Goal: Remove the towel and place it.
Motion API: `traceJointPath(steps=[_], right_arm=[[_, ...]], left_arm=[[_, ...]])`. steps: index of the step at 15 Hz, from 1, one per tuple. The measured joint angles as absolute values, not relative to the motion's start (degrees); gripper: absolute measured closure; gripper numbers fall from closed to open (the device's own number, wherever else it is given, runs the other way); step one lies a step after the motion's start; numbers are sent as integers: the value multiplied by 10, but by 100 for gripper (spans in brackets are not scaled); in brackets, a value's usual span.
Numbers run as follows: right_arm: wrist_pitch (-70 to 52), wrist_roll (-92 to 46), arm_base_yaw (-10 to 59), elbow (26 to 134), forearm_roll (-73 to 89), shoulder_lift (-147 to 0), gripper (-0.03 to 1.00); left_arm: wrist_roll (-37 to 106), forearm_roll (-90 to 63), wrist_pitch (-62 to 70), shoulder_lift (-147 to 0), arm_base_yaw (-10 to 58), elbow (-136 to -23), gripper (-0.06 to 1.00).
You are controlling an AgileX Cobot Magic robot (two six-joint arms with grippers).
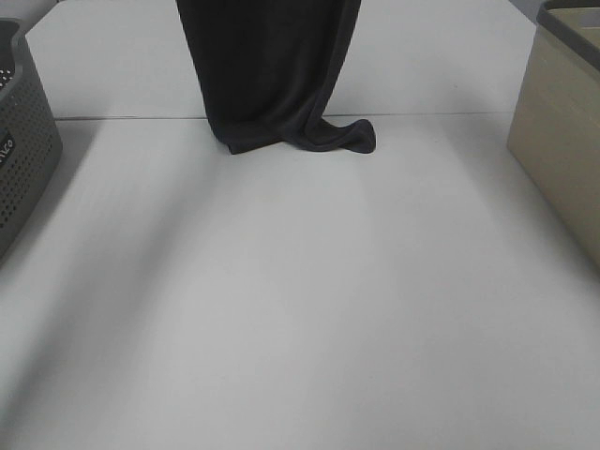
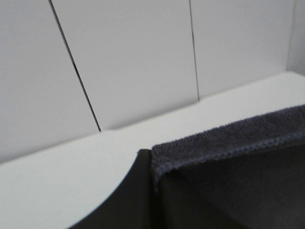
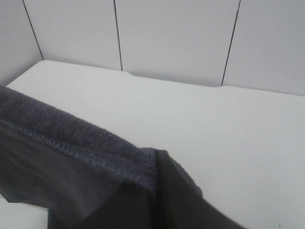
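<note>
Two top corners of the towel (image 1: 267,66) sit pinched in our left gripper (image 2: 151,191) and right gripper (image 3: 158,191), so it hangs spread, lower end crumpled on the table (image 1: 300,309) toward the far edge.

In the high view, the frame edge at 12 o'clock cuts off the towel (image 1: 272,75). Its upper end and whatever holds it lie outside the picture. The bunched lower end hides the surface (image 1: 300,309) beneath it.

At 9 o'clock, the grey basket (image 1: 23,159) is cropped to one perforated wall. Its label (image 1: 5,150) is cut to a few letters, so we cannot read the whole word. At 3 o'clock, the beige bin (image 1: 562,141) is also cropped, and its inside is hidden.

In the wrist views, the left pincer (image 2: 143,191) and the right pincer (image 3: 167,191) each show only as a smooth dark shape against the towel hem. Cloth covers the rest, so we cannot tell how the jaws stand. The left wrist picture is slightly blurred.
</note>
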State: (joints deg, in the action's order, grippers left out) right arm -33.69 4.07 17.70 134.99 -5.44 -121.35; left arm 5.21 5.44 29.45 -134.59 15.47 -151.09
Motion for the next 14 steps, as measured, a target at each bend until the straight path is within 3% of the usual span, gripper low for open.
traceJointPath(steps=[2,7,11,14], right_arm=[[-438,18,172,1350,-11,-1189,95],[-599,-13,172,1350,25,-1142,95],[-684,-38,172,1352,46,-1133,95],[-690,-49,172,1348,76,-1116,95]], left_arm=[[132,-30,464,-1324,151,-1511,94],[138,-62,649,-1255,152,-1517,94],[142,-69,691,-1244,153,-1513,94],[138,-73,693,-1175,153,-1420,94]])
